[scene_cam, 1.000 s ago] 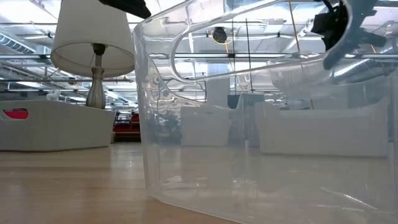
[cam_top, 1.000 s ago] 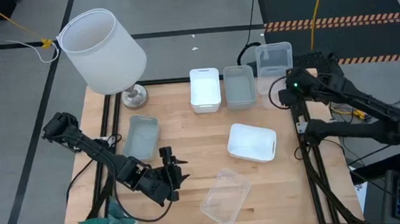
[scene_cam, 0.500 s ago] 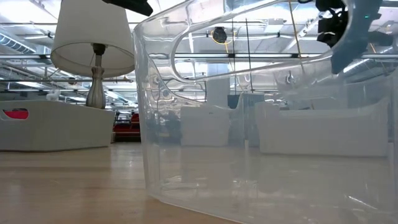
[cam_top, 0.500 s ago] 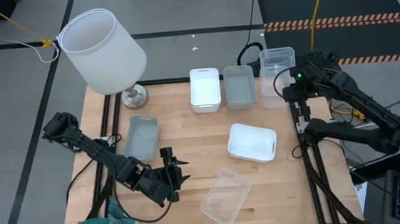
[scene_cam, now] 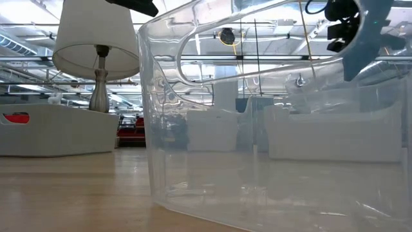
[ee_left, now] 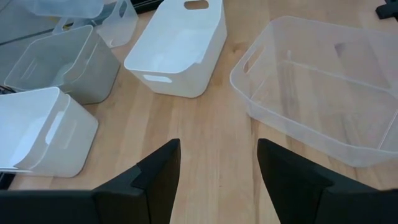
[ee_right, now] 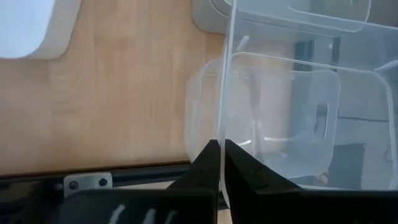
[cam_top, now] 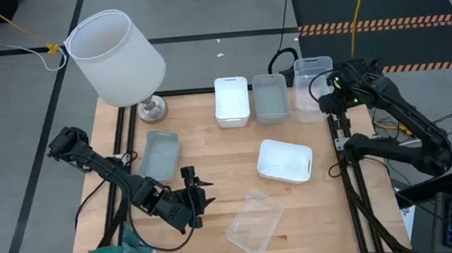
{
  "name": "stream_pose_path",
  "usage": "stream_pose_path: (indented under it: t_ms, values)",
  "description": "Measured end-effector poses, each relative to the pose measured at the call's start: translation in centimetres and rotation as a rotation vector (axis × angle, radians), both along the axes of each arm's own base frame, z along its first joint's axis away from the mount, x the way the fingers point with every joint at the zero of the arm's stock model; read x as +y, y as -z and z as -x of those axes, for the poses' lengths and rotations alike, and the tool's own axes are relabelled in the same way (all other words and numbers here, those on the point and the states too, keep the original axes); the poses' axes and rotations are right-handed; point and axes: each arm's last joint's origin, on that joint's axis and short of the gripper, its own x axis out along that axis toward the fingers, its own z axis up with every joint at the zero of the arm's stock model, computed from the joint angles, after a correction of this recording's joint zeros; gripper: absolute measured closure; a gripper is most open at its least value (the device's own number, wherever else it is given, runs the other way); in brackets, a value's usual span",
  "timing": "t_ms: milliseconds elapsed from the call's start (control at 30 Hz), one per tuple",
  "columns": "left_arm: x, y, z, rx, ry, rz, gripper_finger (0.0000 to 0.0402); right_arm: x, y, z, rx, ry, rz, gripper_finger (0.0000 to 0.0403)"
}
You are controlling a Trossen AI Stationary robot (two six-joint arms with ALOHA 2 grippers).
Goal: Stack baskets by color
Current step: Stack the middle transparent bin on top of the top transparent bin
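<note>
The right gripper (cam_top: 326,94) is at the far right corner of the table. Its fingers (ee_right: 208,163) are pressed together on the thin wall of a clear basket (cam_top: 313,78), which hangs tilted above another clear basket (ee_right: 261,118) that stands on the table there. Just left of these, along the far edge, stand a grey basket (cam_top: 271,98) and then a white basket (cam_top: 232,102), side by side. A second white basket (cam_top: 285,160) lies alone right of the middle of the table. A third clear basket (cam_top: 254,221) lies near the front edge, turned at an angle. Another grey basket (cam_top: 160,154) is on the left side, near the lamp (cam_top: 116,58). The left gripper (cam_top: 195,197) waits raised at the front left, its fingers (ee_left: 160,177) spread, holding nothing, just left of the near clear basket.
</note>
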Motion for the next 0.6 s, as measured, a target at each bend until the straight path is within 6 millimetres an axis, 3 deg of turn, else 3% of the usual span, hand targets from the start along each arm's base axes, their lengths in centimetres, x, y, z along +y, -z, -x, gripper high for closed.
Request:
stream_pose_path:
  t_ms: [600]
  values:
    - [0.00,0.00,0.00,0.000,0.000,0.000,0.0188,-0.93,0.38,0.41,0.117,-0.059,0.026,0.0401]
